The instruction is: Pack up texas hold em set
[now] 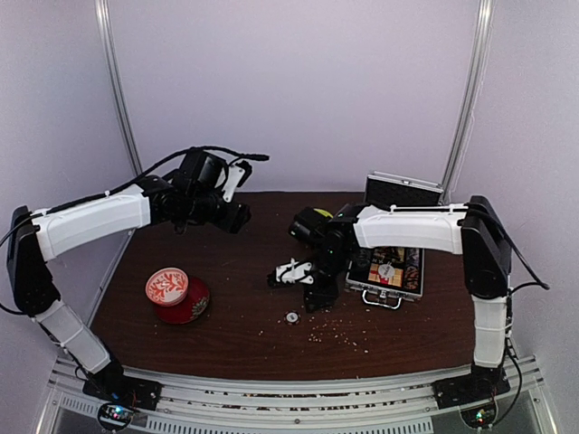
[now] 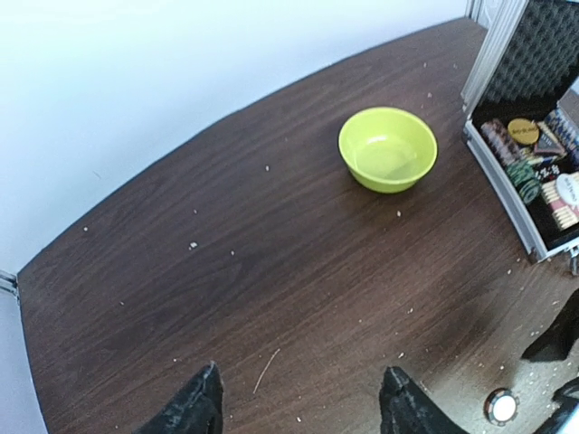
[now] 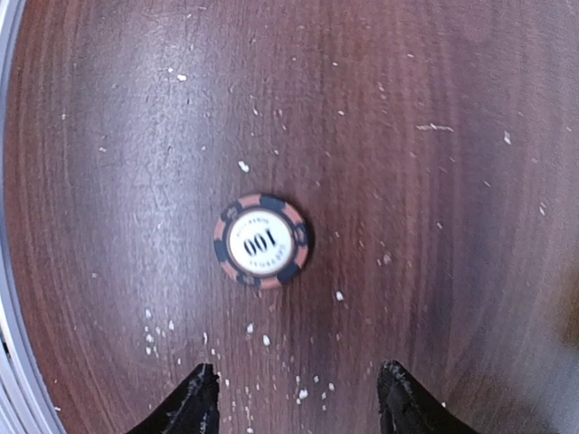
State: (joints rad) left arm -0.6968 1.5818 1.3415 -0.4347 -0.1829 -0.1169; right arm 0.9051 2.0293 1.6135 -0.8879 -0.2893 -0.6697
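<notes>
Hovering over a chip point(image 3: 263, 241) on the table point(image 3: 407, 136), right fingers point(image 3: 194, 402) apart and empty; left fingers point(image 2: 194, 407) likewise spread, holding nothing.

Chip point(image 3: 263, 240) pink-navy striped rim, white centre; bowl point(image 2: 388, 149) lime; tin point(image 1: 176, 294) seemingly red-white.

left claw point(image 2: 303, 402) high, jaws apart; right claw point(image 3: 298, 398) low, pointing down, jaws apart

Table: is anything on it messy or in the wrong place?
Yes. A round orange-and-navy poker chip marked 100 lies alone on the dark wooden table, outside the open silver metal case where other chips sit. Small pale crumbs are scattered around it.
</notes>
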